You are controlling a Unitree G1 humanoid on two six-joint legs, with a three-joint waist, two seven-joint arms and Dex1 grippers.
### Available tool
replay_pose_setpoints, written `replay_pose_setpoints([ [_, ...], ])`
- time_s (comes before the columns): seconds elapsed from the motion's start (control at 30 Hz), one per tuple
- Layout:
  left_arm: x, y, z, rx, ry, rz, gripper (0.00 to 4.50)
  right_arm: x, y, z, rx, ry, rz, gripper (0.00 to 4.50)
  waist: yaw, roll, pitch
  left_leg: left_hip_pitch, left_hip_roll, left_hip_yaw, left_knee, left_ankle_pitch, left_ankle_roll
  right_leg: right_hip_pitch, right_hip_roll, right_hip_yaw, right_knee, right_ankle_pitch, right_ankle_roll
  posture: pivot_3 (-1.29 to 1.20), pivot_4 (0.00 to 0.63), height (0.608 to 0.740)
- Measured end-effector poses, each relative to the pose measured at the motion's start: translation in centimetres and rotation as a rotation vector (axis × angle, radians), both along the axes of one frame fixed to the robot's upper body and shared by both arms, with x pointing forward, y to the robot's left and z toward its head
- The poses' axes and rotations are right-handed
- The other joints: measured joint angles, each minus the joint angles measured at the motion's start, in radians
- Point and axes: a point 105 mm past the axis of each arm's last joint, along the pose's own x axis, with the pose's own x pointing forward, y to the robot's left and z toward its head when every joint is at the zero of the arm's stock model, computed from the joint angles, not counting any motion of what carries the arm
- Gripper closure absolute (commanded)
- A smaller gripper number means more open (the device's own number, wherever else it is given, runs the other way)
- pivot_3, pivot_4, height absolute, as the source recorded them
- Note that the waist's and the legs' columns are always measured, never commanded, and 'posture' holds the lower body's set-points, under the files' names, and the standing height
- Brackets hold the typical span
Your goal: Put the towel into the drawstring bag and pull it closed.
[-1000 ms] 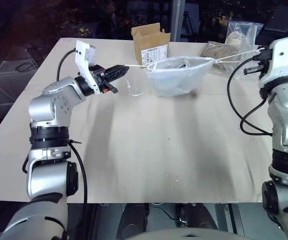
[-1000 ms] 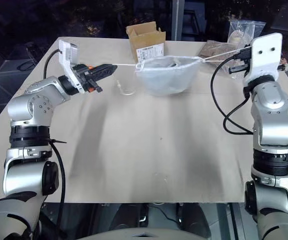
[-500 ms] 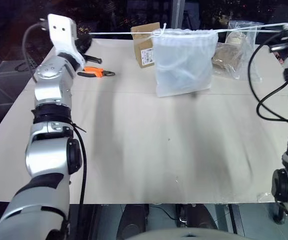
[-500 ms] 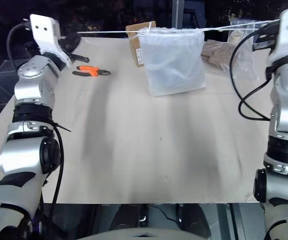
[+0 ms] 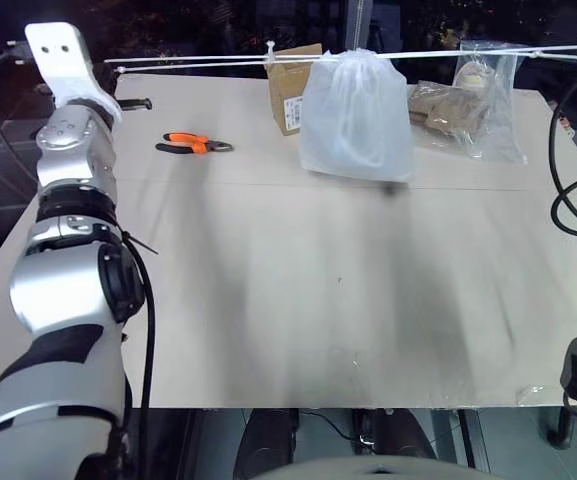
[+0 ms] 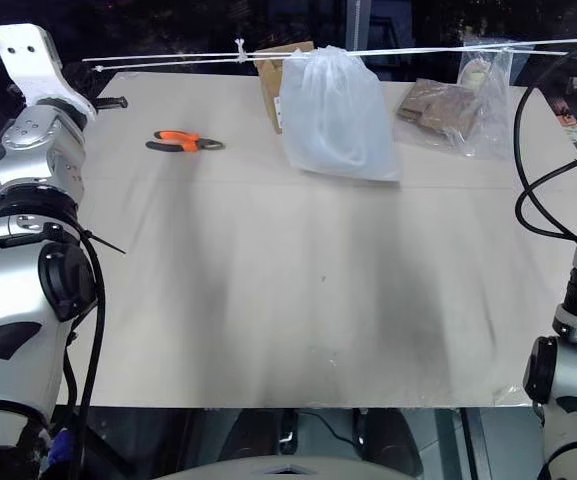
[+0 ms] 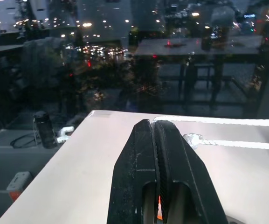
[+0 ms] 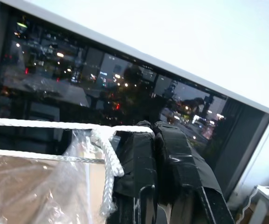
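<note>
The white drawstring bag (image 5: 356, 115) hangs over the far middle of the table from its cord (image 5: 188, 64), which is stretched taut to both sides. The bag's mouth is gathered tight at the top (image 6: 326, 52). The towel is hidden; only a faint pale bulk shows through the fabric. My left gripper (image 7: 154, 123) is shut on the cord's left end, past the table's far left corner. A knot (image 7: 193, 139) lies just beside its tips. My right gripper (image 8: 153, 125) is shut on the cord's right end (image 8: 55, 124), raised at the far right.
Orange-handled pliers (image 5: 194, 145) lie at the far left of the table. A cardboard box (image 5: 288, 88) stands behind the bag. A clear plastic bag with brown contents (image 5: 468, 100) lies at the far right.
Both grippers have swung outward and upward, away from each other. The cord went taut, the bag's wide mouth drew into a tight gather, and the bag rose to hang.
</note>
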Motion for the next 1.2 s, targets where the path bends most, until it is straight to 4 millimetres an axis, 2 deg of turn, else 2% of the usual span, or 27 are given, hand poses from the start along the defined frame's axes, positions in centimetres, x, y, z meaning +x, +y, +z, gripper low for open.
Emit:
replay_pose_setpoints([
  [0.07,0.0,0.1,-0.1,-0.034,-0.003,-0.013,4.43,0.1,-0.1,-0.7,0.012,0.021,0.015,4.5,-0.001,0.0,0.0,0.0,0.0,0.0,0.0,0.0,0.0,0.0,0.0,0.0,0.0,0.0,0.0,0.0,0.15,0.74],
  [0.17,0.2,-1.4,-0.7,-0.136,-0.006,-0.212,4.43,-0.3,-0.7,-2.7,0.064,0.095,0.129,4.5,0.001,0.0,0.0,0.0,0.0,0.0,0.0,0.0,0.0,0.0,0.0,0.0,0.0,0.0,0.0,0.0,0.15,0.74],
  [0.23,0.1,-3.8,-2.0,-0.128,0.03,-0.405,4.43,-0.8,1.3,-5.1,0.021,0.214,0.291,4.5,0.001,0.001,0.0,0.001,0.001,0.001,0.0,0.001,-0.003,0.002,-0.001,-0.001,0.001,-0.002,0.002,0.0,0.15,0.74],
  [0.27,0.0,-5.7,-3.1,-0.105,0.068,-0.509,4.43,-1.0,3.2,-6.5,-0.005,0.276,0.392,4.5,-0.001,0.002,-0.001,0.001,0.001,0.001,0.0,0.002,-0.003,0.002,-0.001,-0.001,0.0,-0.002,0.002,0.0,0.15,0.74],
  [0.33,-0.7,-10.6,-7.3,-0.063,0.181,-0.717,4.43,-1.5,8.5,-10.4,-0.03,0.421,0.638,4.5,-0.005,0.003,-0.002,0.003,0.001,0.001,0.0,0.002,-0.003,0.003,-0.001,0.0,0.003,-0.002,0.003,0.0,0.15,0.74],
  [0.4,-1.7,-16.2,-12.5,-0.097,0.326,-0.897,4.43,-1.6,12.5,-13.5,0.015,0.517,0.796,4.5,-0.005,0.002,-0.001,0.002,0.001,0.001,0.006,0.0,0.0,0.002,0.0,0.001,0.007,-0.002,0.002,0.0,0.15,0.74],
  [0.43,-2.6,-18.1,-15.0,-0.094,0.406,-0.951,4.43,-1.6,13.8,-14.5,0.022,0.556,0.838,4.5,-0.009,0.001,0.001,0.002,0.001,0.002,0.006,0.0,0.0,0.001,0.0,0.002,0.008,-0.002,0.002,0.0,0.15,0.74],
  [0.47,-3.1,-18.7,-16.1,-0.084,0.44,-0.971,4.43,-1.6,14.1,-14.9,0.015,0.574,0.848,4.5,-0.01,0.0,0.002,0.002,0.001,0.002,0.006,0.0,0.0,0.001,0.001,0.003,0.009,-0.002,0.002,0.0,0.15,0.74],
  [0.5,-3.6,-19.0,-16.8,-0.052,0.466,-0.982,4.5,-1.7,14.4,-15.5,-0.015,0.604,0.85,3.87,-0.011,-0.001,0.002,0.003,0.001,0.001,0.006,0.0,0.0,0.001,0.001,0.003,0.01,-0.002,0.002,0.0,0.15,0.74],
  [0.6,-5.8,-18.7,-17.9,0.101,0.527,-1.075,3.61,-3.1,15.2,-19.3,-0.122,0.787,0.924,2.55,-0.006,-0.002,0.001,0.01,0.001,0.002,0.003,0.0,0.0,0.005,0.001,0.003,0.01,-0.002,0.001,0.0,0.15,0.74],
  [0.63,-6.9,-18.0,-18.4,0.138,0.548,-1.114,3.19,-4.3,15.3,-21.1,-0.127,0.87,0.969,2.04,-0.005,-0.002,0.001,0.01,0.001,0.002,0.001,0.0,0.0,0.005,0.001,0.003,0.01,-0.002,0.001,0.0,0.15,0.74],
  [0.67,-7.6,-17.3,-18.9,0.15,0.573,-1.123,2.57,-5.0,15.3,-22.1,-0.118,0.912,0.994,1.38,-0.004,-0.002,0.001,0.01,0.002,0.003,0.001,0.0,0.0,0.005,0.001,0.003,0.01,-0.002,0.001,0.0,0.15,0.74],
  [0.7,-8.2,-16.5,-19.4,0.161,0.599,-1.127,2.2,-5.7,15.3,-22.7,-0.11,0.942,1.012,1.01,-0.004,-0.002,0.001,0.01,0.002,0.003,0.001,0.0,0.0,0.004,0.001,0.004,0.01,-0.002,0.001,0.0,0.15,0.74],
  [0.73,-8.9,-15.5,-19.9,0.17,0.627,-1.127,1.62,-6.5,15.1,-22.9,-0.109,0.963,1.032,0.45,-0.004,-0.002,0.001,0.01,0.002,0.002,0.001,0.0,0.0,0.004,0.001,0.004,0.01,-0.002,0.001,0.0,0.15,0.74],
  [0.77,-9.5,-14.9,-19.9,0.18,0.632,-1.129,1.18,-7.1,15.1,-22.7,-0.106,0.956,1.043,0.01,-0.002,-0.002,0.001,0.009,0.002,0.001,0.002,0.0,0.0,0.004,0.001,0.004,0.009,-0.002,0.001,0.0,0.15,0.74],
  [0.83,-10.7,-14.0,-19.6,0.205,0.626,-1.136,0.24,-8.0,14.8,-22.0,-0.107,0.919,1.044,0.0,0.0,-0.002,0.001,0.009,0.003,0.0,0.002,0.0,0.0,0.004,0.0,0.004,0.009,-0.003,0.001,0.0,0.15,0.74],
  [0.87,-11.1,-13.8,-19.4,0.212,0.616,-1.138,0.05,-8.4,14.7,-21.8,-0.106,0.905,1.042,0.0,0.003,-0.002,0.001,0.009,0.003,-0.001,0.002,0.0,0.0,0.005,0.0,0.004,0.008,-0.003,0.001,0.0,0.15,0.74],
  [1.0,-12.7,-13.1,-18.3,0.201,0.482,-1.089,0.05,-9.9,14.1,-21.2,-0.059,0.786,0.991,0.0,0.009,-0.002,0.0,0.011,0.005,-0.001,0.003,-0.001,0.001,0.007,-0.002,0.004,0.008,-0.005,-0.002,0.0,0.15,0.74],
  [1.2,-14.9,-12.0,-18.5,0.116,0.42,-1.002,0.05,-12.6,12.5,-21.8,0.036,0.687,0.902,0.0,0.01,-0.002,0.0,0.017,0.006,-0.001,0.002,-0.001,0.001,0.011,-0.003,0.004,0.008,-0.007,0.001,0.0,0.15,0.74],
])
